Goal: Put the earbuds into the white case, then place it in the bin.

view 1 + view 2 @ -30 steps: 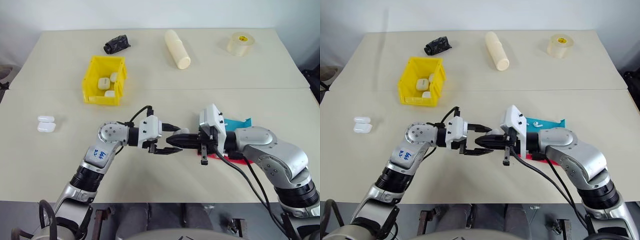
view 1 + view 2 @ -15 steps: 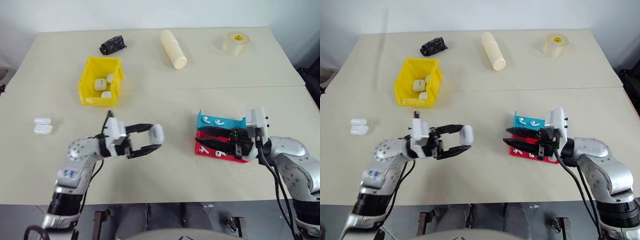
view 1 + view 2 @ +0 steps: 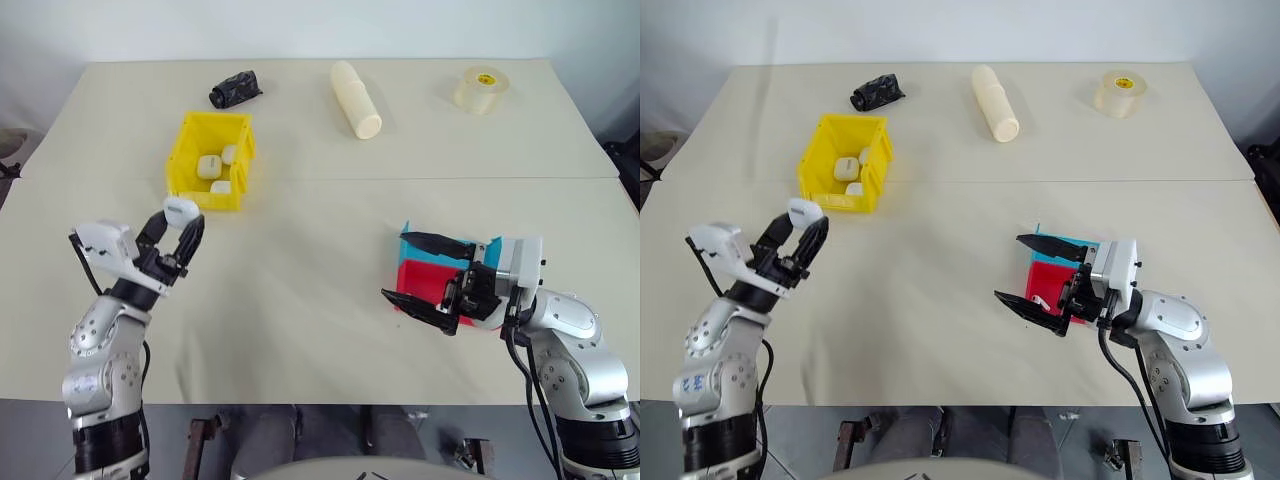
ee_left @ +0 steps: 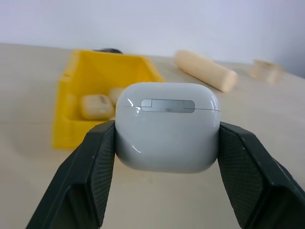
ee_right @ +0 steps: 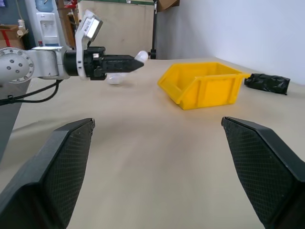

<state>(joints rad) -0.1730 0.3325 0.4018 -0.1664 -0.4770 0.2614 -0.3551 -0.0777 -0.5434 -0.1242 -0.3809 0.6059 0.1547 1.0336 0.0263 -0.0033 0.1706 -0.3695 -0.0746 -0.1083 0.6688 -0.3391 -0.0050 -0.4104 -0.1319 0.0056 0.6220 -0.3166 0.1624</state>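
Note:
My left gripper (image 3: 181,226) is shut on the white case (image 3: 180,208), lid closed, and holds it above the table just in front of the yellow bin (image 3: 212,118). The left wrist view has the case (image 4: 167,126) clamped between both fingers (image 4: 93,176), the bin (image 4: 66,119) behind it. Up to three more white cases (image 3: 208,167) lie in the bin. My right gripper (image 3: 393,266) is open wide and empty, hanging over the blue and red trays (image 3: 412,277). It covers much of them, and I cannot make out the earbuds.
At the table's far edge lie a black crumpled bag (image 3: 234,88), a cream cylinder (image 3: 356,98) and a roll of clear tape (image 3: 481,87). A seam (image 3: 400,178) crosses the table behind the trays. The right wrist view looks across bare tabletop toward the bin (image 5: 205,86).
The grippers met at the table's middle a second ago. The left one has since carried the case left toward the bin and turned forward. The right one opened wide and drew back over the trays.

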